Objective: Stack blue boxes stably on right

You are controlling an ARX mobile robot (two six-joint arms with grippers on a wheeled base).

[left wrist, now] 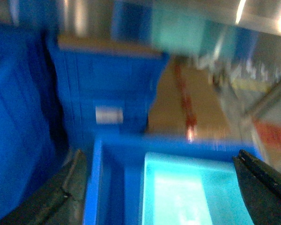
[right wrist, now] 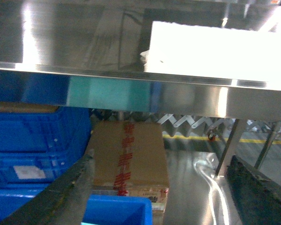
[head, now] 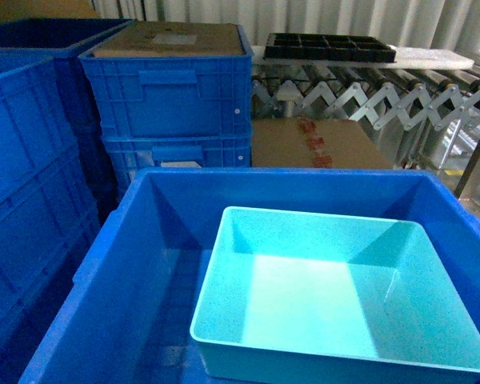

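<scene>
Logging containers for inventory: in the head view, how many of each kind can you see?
Light turquoise tub: 1
Dark blue crates (front crate, stacked pair, at least two at left): 5
Cardboard box: 1
Black tray: 1
Total: 8

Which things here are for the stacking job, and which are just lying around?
For the job:
- light turquoise-blue shallow plastic tub
- left gripper, open
- right gripper, open
- dark blue ribbed plastic crates

Just lying about:
- brown cardboard box with red tape
- black compartment tray
- metal roller conveyor
</scene>
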